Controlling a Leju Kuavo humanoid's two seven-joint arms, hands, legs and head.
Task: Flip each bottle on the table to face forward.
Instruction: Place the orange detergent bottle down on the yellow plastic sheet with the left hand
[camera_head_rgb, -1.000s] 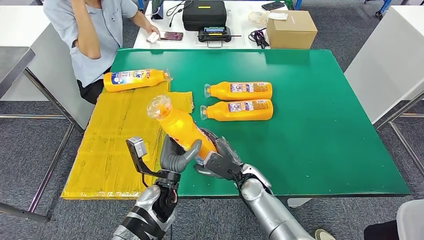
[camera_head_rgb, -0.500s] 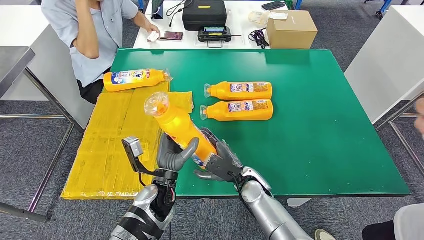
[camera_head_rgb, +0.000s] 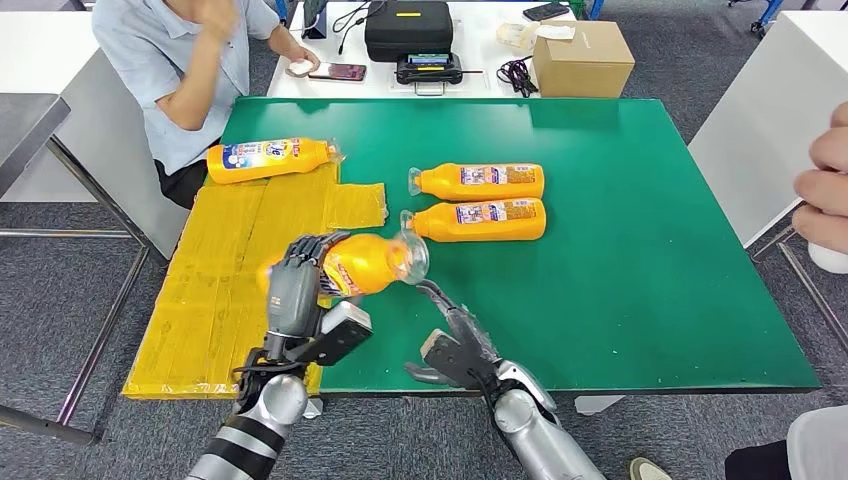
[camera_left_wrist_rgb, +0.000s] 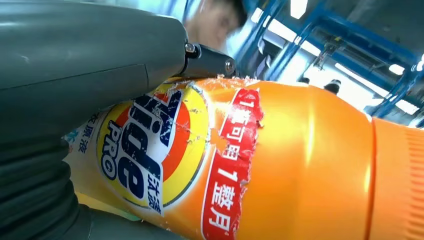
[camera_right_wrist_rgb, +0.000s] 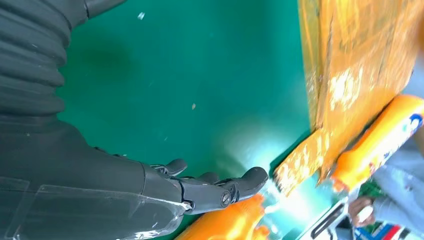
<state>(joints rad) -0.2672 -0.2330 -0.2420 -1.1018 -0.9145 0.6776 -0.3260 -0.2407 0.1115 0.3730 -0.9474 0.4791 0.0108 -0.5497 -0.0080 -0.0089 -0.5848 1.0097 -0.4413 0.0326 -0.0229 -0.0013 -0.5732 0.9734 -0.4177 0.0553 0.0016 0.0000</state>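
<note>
Lying on its side in the air, an orange detergent bottle (camera_head_rgb: 365, 262) is gripped by the robot's left hand (camera_head_rgb: 297, 285), whose fingers (camera_head_rgb: 303, 251) wrap around its lower body. Its clear cap (camera_head_rgb: 412, 255) points toward the robot's right, over the near part of the green worktop (camera_head_rgb: 640, 280). The left wrist view shows the bottle's label (camera_left_wrist_rgb: 150, 150) close up, with blue lettering on a yellow and red roundel.

Just beside and below the bottle, the right hand (camera_head_rgb: 455, 345) hangs over the worktop's near edge, holding nothing, its fingers (camera_right_wrist_rgb: 220, 187) apart and loosely extended.

Further back on the green surface, two more orange bottles (camera_head_rgb: 478, 182) (camera_head_rgb: 475, 221) lie side by side, caps pointing left. A fourth bottle (camera_head_rgb: 268, 158) lies at the far end of a flattened yellow sheet (camera_head_rgb: 215, 290) that covers the worktop's left side.

Behind that, a person in a grey shirt (camera_head_rgb: 165, 70) sits at the corner. A white table behind the worktop carries a cardboard box (camera_head_rgb: 583, 58) and a black case (camera_head_rgb: 408, 28).
</note>
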